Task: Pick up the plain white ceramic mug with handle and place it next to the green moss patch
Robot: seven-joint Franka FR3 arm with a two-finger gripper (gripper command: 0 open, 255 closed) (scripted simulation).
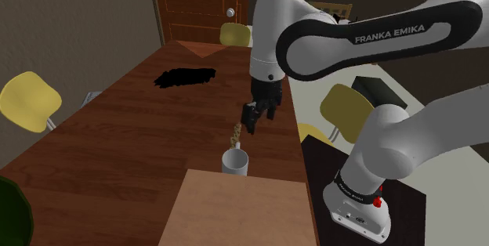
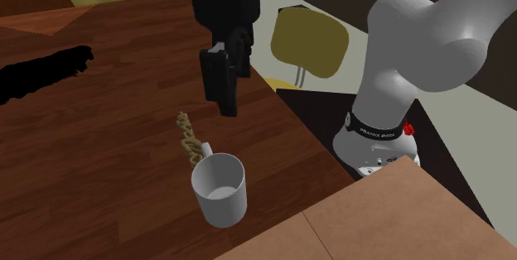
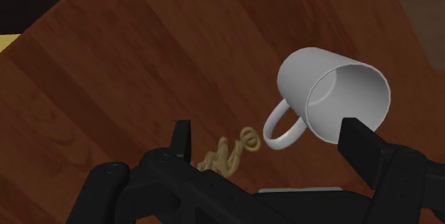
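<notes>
The all-black two-finger pincer point(image 1: 250, 121) hangs above the dark brown wooden table point(image 1: 133, 139), its fingers point(image 3: 181, 140) spread wide apart and clasping nothing. The wrist view shows both fingers clear of the mug, with a tan scrap on the table between them.

The plain white mug with a looped handle point(image 1: 234, 161) stands upright on the table with its mouth open to the top. It sits at the near end of the dark wood, just beside the far edge of a flat light brown board point(image 1: 235, 211). In the second exterior view the mug point(image 2: 220, 189) is lower in the picture than the pincer point(image 2: 225, 105) and apart from it. Its handle points at a small tan twisted scrap point(image 2: 189, 137), which lies on the table just beside it, between mug and pincer.

A flat, ragged black patch point(image 1: 186, 76) lies farther along the table towards the shoulder view's left, well apart from the mug. Yellow chairs point(image 1: 30, 99) stand around the table, and a brown wooden door point(image 1: 200, 5) closes the far end
</notes>
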